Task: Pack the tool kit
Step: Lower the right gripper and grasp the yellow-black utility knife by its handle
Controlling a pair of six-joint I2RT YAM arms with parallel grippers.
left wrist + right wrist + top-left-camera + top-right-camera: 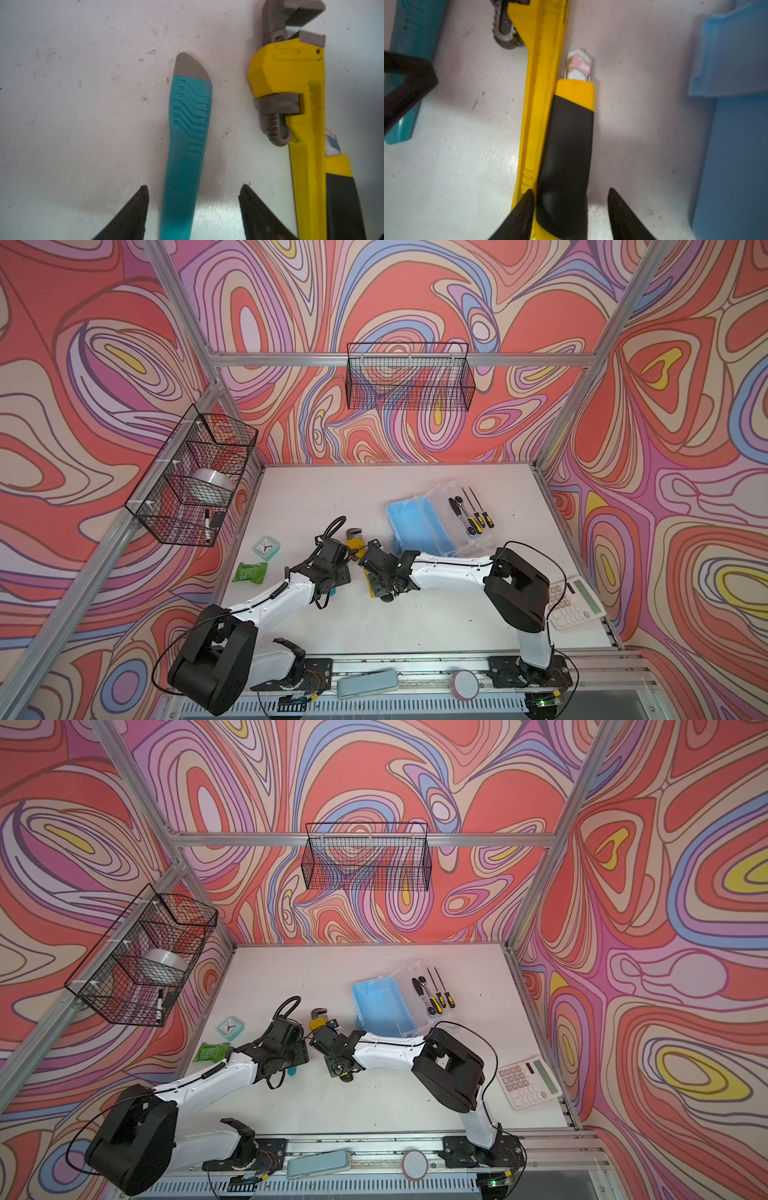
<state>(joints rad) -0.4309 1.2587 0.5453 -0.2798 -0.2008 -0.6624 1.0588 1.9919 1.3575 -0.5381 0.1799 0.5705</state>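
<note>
The tool kit is a light blue box lying open at the back right of the table in both top views. Its clear lid is folded out and holds several yellow-and-black hand tools. A yellow pipe wrench lies beside a teal-handled tool. My left gripper is open and straddles the teal handle without touching it. My right gripper is open around a yellow-and-black utility knife; one finger is against the knife and the other stands apart. The box wall is close beside it.
A mint clock and a green packet lie at the left. A calculator sits at the right edge. Wire baskets hang on the walls. A grey-blue slab lies on the front rail.
</note>
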